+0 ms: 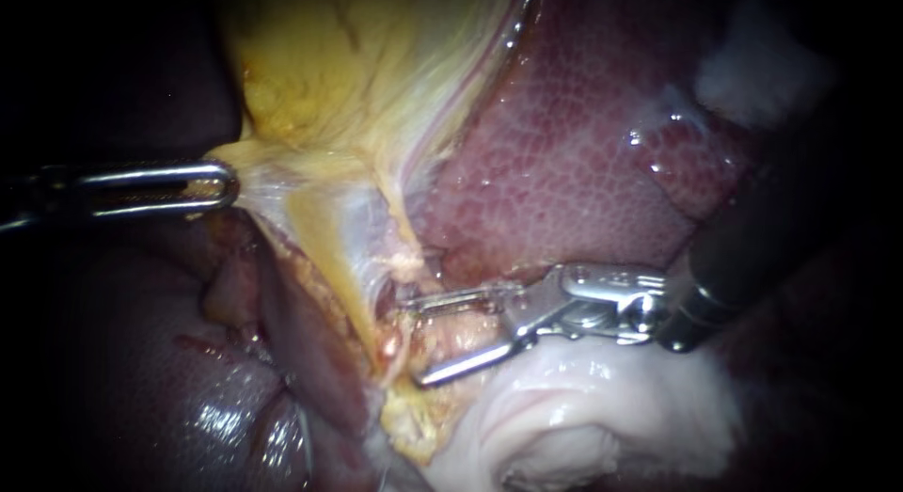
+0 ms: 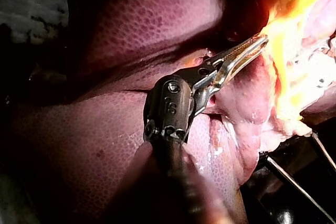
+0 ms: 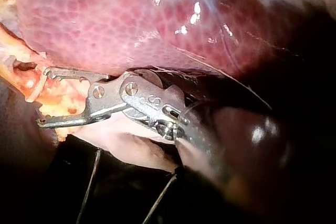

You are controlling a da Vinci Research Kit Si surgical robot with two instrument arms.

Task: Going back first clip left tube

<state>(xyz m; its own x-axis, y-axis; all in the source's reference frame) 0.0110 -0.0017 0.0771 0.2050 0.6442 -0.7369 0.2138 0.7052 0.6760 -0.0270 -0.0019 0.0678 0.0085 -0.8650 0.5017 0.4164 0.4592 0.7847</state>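
My left instrument (image 1: pixel 224 186) enters from the left, its jaws shut on the yellow edge of the gallbladder (image 1: pixel 348 87) and holding it taut; the left wrist view shows the same jaws (image 2: pixel 254 45) closed at the yellow tissue. A pale tube (image 1: pixel 362 266) runs down from the gallbladder. My right instrument (image 1: pixel 416 341) stands beside this tube with its jaws open, their tips just at the tube's side and yellow fat between them. In the right wrist view those open jaws (image 3: pixel 44 97) bracket the same yellow tissue (image 3: pixel 58 95). I cannot tell whether a clip sits on the tube.
Red mottled liver (image 1: pixel 583 163) lies behind the right instrument, and a darker lobe (image 1: pixel 141 360) fills the lower left. Pale white tissue (image 1: pixel 583 407) bulges under the right instrument's shaft. The liver (image 3: pixel 115 19) looms close above the jaws in the right wrist view.
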